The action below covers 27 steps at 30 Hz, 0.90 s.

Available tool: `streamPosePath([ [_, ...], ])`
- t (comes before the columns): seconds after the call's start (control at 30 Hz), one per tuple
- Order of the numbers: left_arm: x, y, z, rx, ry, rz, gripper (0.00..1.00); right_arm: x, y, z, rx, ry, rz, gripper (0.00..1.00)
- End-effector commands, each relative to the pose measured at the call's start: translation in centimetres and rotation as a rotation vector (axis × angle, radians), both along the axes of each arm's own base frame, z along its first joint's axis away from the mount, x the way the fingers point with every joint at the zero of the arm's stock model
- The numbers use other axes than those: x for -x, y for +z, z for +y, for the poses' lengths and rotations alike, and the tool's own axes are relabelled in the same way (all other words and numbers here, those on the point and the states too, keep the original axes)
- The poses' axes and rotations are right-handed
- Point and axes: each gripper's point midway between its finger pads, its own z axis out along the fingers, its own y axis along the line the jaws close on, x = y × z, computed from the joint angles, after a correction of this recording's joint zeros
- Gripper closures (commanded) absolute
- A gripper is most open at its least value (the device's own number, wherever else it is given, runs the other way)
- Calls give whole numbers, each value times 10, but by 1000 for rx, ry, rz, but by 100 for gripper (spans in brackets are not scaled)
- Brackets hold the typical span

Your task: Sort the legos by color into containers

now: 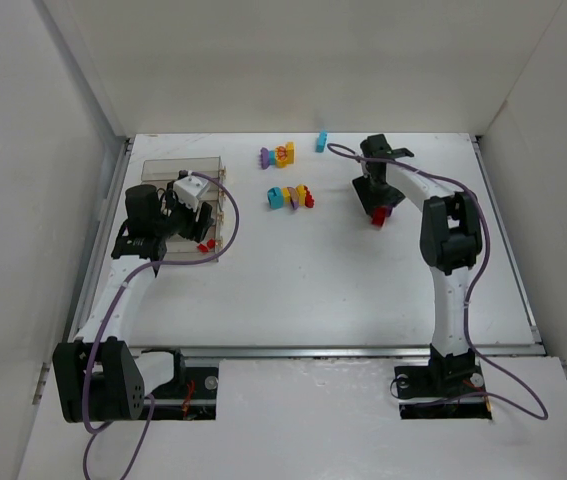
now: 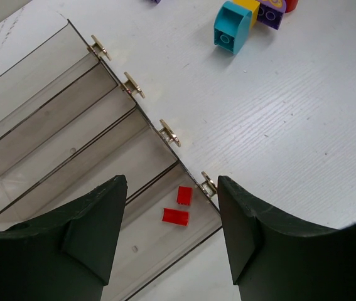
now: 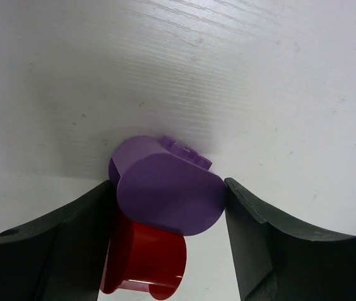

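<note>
L gripper (image 2: 171, 180) hangs spread, empty, over containers (image 2: 39, 66); two red legos (image 2: 176, 216) lie in the end bin. Centre: mixed legos (image 1: 291, 195) on tabletop (image 3: 228, 75). R gripper (image 3: 168, 183) flanks purple lego (image 3: 165, 188), red lego (image 3: 146, 263) touching it; it is pinched. We advise: hold purple only, lift straight; tabletop lies open toward our base; skirt the cluster, clear bin rims.

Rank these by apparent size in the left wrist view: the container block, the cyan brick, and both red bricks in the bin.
1. container block
2. cyan brick
3. upper red brick and lower red brick: they look about alike, so no order between them.
</note>
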Motion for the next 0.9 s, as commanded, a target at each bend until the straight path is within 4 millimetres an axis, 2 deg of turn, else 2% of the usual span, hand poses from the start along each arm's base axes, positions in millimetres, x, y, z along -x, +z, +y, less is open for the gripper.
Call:
streamPosePath([
  [0.0,3,12,-4,2,-29,-44,43,-5,18,17,-99,15,-50,35],
  [0.03,3,12,-4,2,-29,-44,43,-4,17,22,-128,27,-43,31],
  [0.07,3,12,-4,2,-29,-44,43,-4,20,25,-146,24,-49,21],
  [0.27,5,13,-9,7,-46,-44,43,-3,36,37,-232,-19,-80,7],
  [0.37,5,13,-9,7,-46,-44,43,-4,45,33,-286,-73,-97,7],
  [0.47,5,13,-10,11,-54,-45,43,-3,44,23,-318,-163,-90,7],
  [0.53,6,13,-12,15,-63,-45,43,-4,44,8,-304,-221,-94,7],
  [0.6,6,13,-12,15,-63,-45,43,1,36,1,-286,-252,-65,7],
  [0.67,5,15,-14,20,-72,-54,43,3,24,3,-288,-252,-36,7],
  [0.87,6,16,-15,31,-77,-49,43,-8,22,23,-384,-155,-48,8],
])
